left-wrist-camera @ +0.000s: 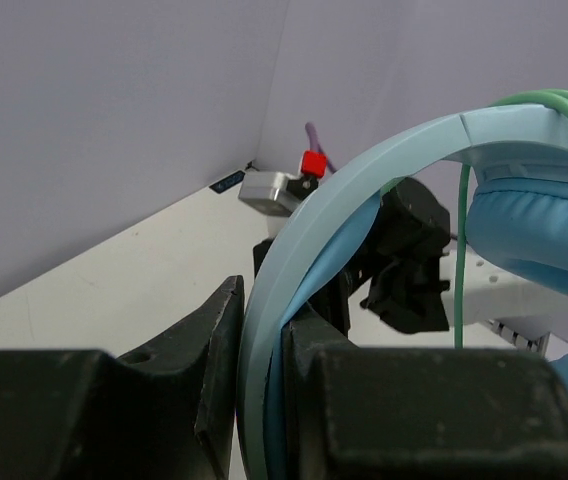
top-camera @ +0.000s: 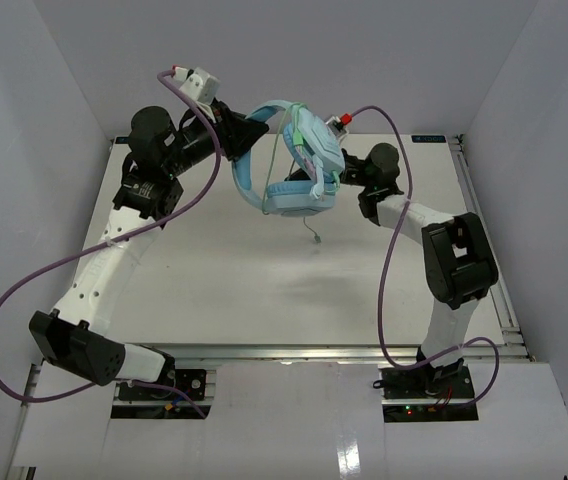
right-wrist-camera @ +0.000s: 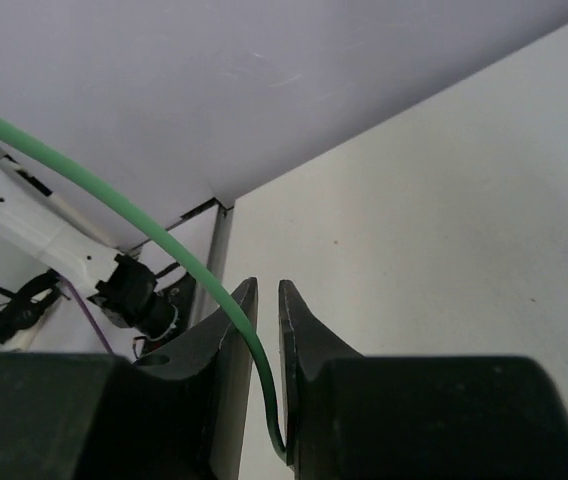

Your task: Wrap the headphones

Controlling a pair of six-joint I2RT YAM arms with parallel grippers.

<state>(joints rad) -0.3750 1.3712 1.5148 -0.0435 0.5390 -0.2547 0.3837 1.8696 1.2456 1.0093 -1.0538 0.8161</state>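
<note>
The light blue headphones (top-camera: 299, 198) hang in the air above the back of the white table (top-camera: 214, 270), between my two arms. My left gripper (top-camera: 242, 138) is shut on the headband (left-wrist-camera: 304, 230), which runs up between its fingers (left-wrist-camera: 209, 360). One padded earcup (left-wrist-camera: 534, 230) shows at the right of the left wrist view. The thin green cable (top-camera: 282, 150) loops over the headband, and its plug end (top-camera: 316, 238) dangles below. My right gripper (top-camera: 342, 180) sits beside the earcups, slightly open around the green cable (right-wrist-camera: 264, 370) that passes between its fingers.
White walls close in the table on the left, back and right. A metal rail (top-camera: 484, 230) runs along the table's right edge. Purple arm cables (top-camera: 394, 250) loop beside each arm. The right arm's wrist camera (left-wrist-camera: 274, 190) shows behind the headband.
</note>
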